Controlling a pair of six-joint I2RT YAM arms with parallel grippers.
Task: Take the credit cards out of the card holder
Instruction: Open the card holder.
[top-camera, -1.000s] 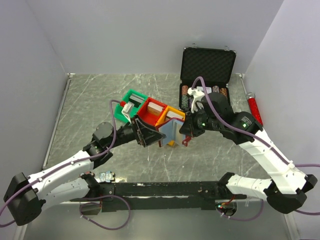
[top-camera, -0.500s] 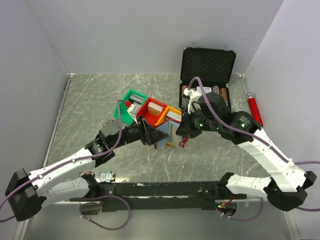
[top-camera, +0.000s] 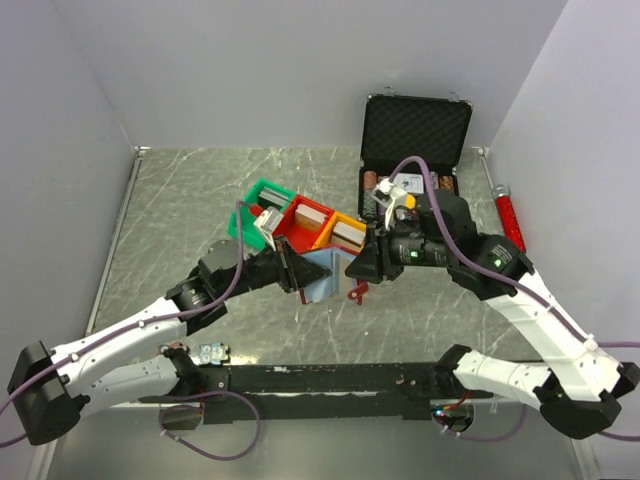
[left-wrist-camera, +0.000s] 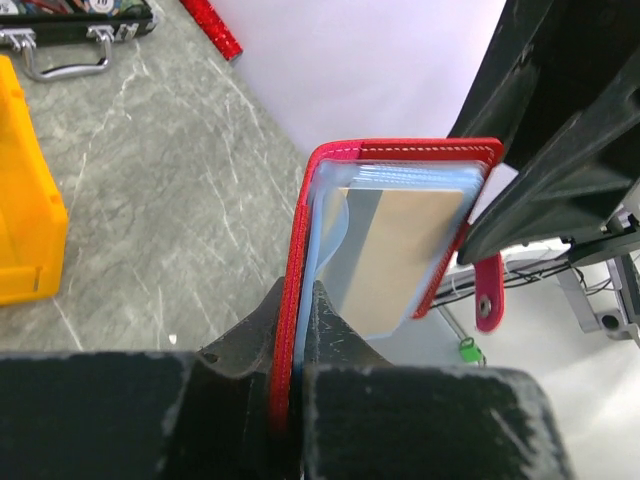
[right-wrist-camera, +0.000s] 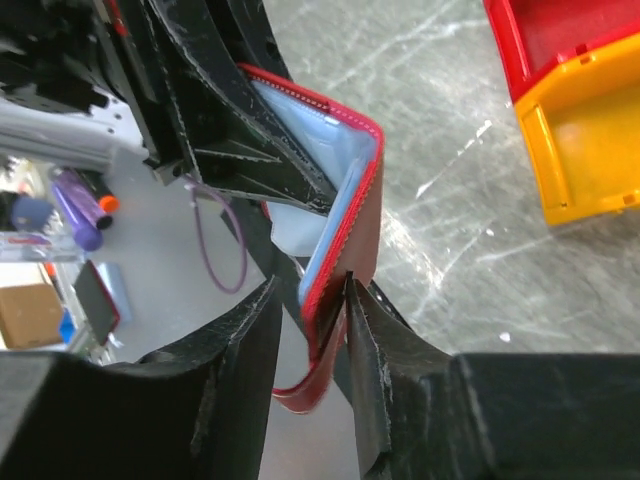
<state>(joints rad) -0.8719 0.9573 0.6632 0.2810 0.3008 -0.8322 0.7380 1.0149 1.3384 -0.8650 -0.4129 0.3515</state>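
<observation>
The card holder (top-camera: 322, 277) hangs open above the table between the two arms, a red bifold with a pale blue inside. My left gripper (top-camera: 298, 272) is shut on the edge of one red cover (left-wrist-camera: 290, 330). The credit cards (left-wrist-camera: 405, 240) sit in the clear pockets, pale blue and beige, with only their faces showing. My right gripper (right-wrist-camera: 310, 283) stands open around the other flap (right-wrist-camera: 345, 250), which rests against one finger (right-wrist-camera: 365, 350) and leaves a gap to the other. The strap tab (top-camera: 358, 291) dangles below the right gripper (top-camera: 358, 268).
Green (top-camera: 262, 203), red (top-camera: 305, 222) and orange (top-camera: 348, 232) bins stand in a row just behind the card holder. An open black chip case (top-camera: 415, 130) is at the back right, and a red-handled tool (top-camera: 506, 214) lies along the right wall.
My left gripper has closed on the card holder's cover. My right gripper has opened from its grip on the other flap and its fingers have shifted slightly left.
</observation>
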